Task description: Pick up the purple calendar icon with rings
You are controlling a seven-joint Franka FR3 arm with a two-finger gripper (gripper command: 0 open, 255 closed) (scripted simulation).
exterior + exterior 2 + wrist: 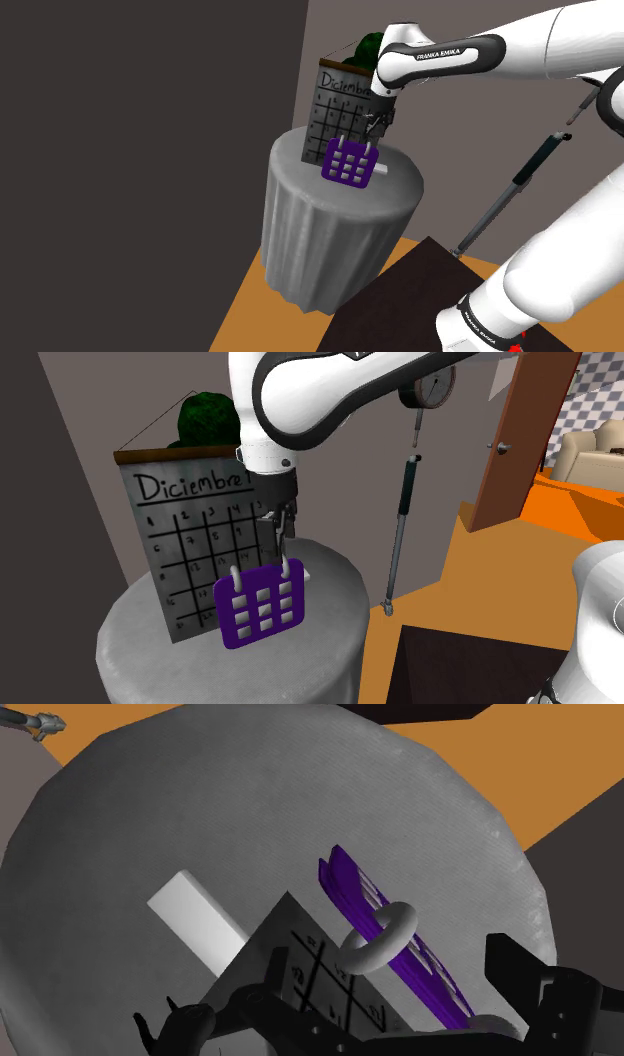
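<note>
The end effector is released, poised over the ringed top edge of the purple icon, which stands upright near the middle of the counter; whether it rests on the cloth I cannot tell. In the wrist view the icon runs askew to the closing line, so a squeeze may twist it, topple it, or slip off a ring. The wall calendar just behind crowds the approach and could be knocked; a white block lies near
</note>
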